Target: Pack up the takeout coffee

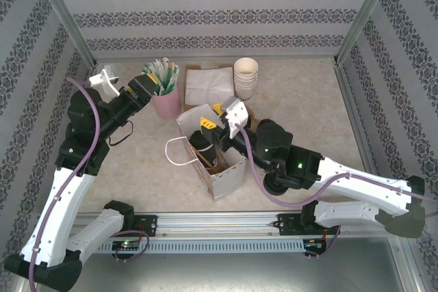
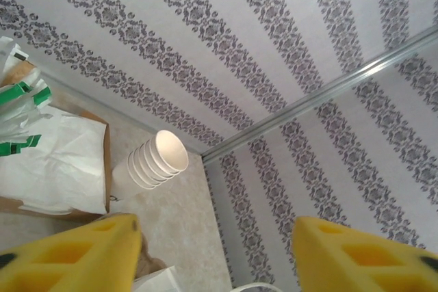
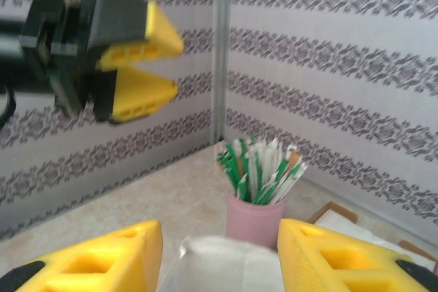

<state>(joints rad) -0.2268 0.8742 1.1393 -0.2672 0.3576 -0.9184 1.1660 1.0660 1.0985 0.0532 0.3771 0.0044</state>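
Enclosure: walls papered in striped damask are set round a pale speckled table (image 1: 137,176), with metal posts at the corners.
Paper bag: a white handled bag (image 1: 229,177) is stood open-topped at mid-table between the two arms, a placement judged to allow loading from above.
Takeout coffee: a dark round lid (image 1: 200,143) is seen inside the bag, toward its far end. The cup is judged to be resting within; its dark side is seen inside the bag.
Right gripper: the right gripper (image 3: 219,259) is held just above the bag's mouth, its yellow fingers parted with nothing between them. This is read as a grip let go over the bag.
Left gripper: the left gripper (image 2: 216,256) is raised beside the pink cup of stirrers (image 1: 166,104), apart from the bag, with its fingers spread and nothing carried. The position is judged to leave the bag's mouth free.
Given by the top view: the bag's inside and both arms' placing are shown together.
Given by the right wrist view: the left gripper is seen side-on with a wedge-shaped gap at its tips, and the bag's white edge is seen directly below.
Given by the left wrist view: the stack of cream cups (image 2: 159,161) and the white napkins (image 2: 58,162) on their brown tray are shown close up.
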